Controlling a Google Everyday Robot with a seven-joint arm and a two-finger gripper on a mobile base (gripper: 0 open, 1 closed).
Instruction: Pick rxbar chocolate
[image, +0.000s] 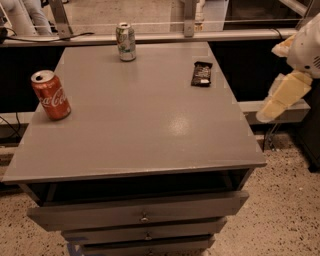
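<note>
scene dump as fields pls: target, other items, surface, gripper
target: rxbar chocolate, lying flat, far right part of the tabletop, nothing touching it
surface: grey table, drawers below the top
item 1: red Coca-Cola can, upright, near the left edge
item 2: green-and-white can, upright, near the far edge
gripper: gripper off the table's right side, beyond the edge, apart from the bar
task state: bar not yet picked

Open tabletop (150, 115) lies between rxbar chocolate (202, 73) and jaws at right.
</note>
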